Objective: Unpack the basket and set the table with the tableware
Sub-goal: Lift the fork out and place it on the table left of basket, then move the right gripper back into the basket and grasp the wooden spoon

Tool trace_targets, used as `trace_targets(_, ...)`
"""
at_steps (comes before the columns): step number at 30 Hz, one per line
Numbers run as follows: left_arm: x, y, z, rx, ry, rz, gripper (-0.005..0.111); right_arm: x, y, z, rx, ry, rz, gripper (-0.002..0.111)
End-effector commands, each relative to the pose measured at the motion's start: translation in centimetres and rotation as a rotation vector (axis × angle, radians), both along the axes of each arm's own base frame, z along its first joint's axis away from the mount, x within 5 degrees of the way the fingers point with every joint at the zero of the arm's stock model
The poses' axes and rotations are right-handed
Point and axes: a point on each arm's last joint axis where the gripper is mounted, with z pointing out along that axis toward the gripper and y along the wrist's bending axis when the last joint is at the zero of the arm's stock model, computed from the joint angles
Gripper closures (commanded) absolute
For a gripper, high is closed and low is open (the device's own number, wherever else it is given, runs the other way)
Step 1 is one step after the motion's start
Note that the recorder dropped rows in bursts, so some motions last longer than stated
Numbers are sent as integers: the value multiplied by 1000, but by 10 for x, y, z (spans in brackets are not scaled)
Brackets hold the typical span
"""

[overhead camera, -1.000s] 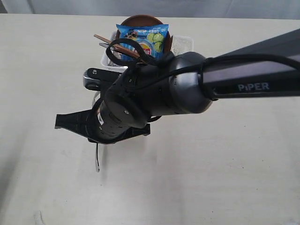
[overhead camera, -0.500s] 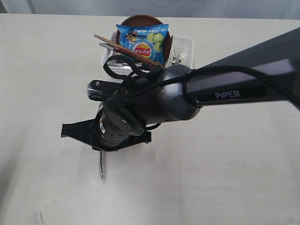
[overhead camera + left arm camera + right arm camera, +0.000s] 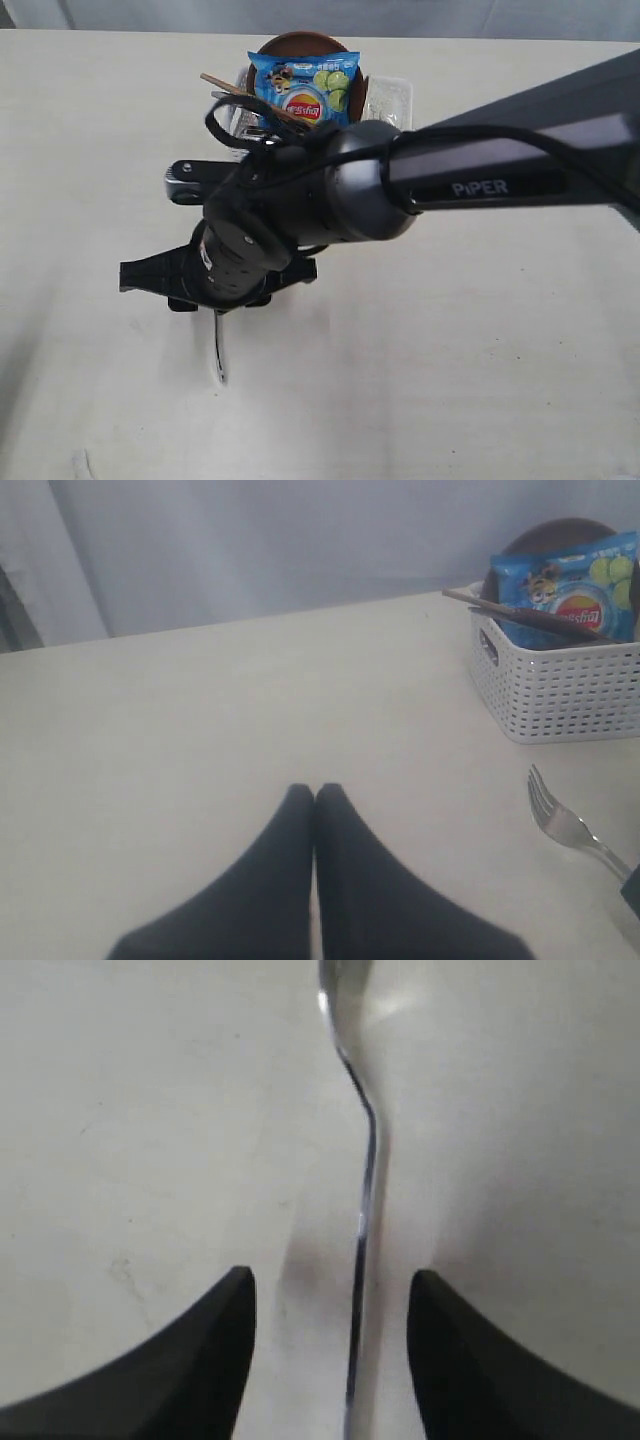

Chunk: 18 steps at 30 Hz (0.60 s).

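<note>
fork (image 3: pixel 362 1210) on table (image 3: pixel 150 1110) | right fingers (image 3: pixel 195 1365) apart (straddling handle)

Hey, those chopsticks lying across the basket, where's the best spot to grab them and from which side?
Probably the chopsticks' free ends, jutting past the basket rim on the exterior view's left: they hang clear of the snack bag. Come from above, the left end effector closing across both sticks.

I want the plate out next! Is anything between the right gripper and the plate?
Yes. In the basket, the snack bag covers most of the plate, and the chopsticks cross the bag's front. Both would likely be in the way. The right gripper is open around the fork on the table.
</note>
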Motion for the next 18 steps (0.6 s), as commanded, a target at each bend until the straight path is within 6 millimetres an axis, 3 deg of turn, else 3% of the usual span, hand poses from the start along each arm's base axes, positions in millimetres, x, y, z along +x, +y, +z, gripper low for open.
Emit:
trace_targets(1,0,0,1,-7,-5,1,107,18,2,36,-206,-102,137,62)
trace_targets(5,0,0,1,-7,-5,1,107,35,4,83,-367,-203,178,62)
trace_targets(11,0,0,1,-5,-6,2,107,77,-10,136,-370,-207,140,62)
trace_targets(14,0,0,1,-5,-6,2,107,100,-21,149,-326,-249,94,62)
trace_targets(18,0,0,1,-5,-6,2,107,119,-28,143,-314,-285,119,62)
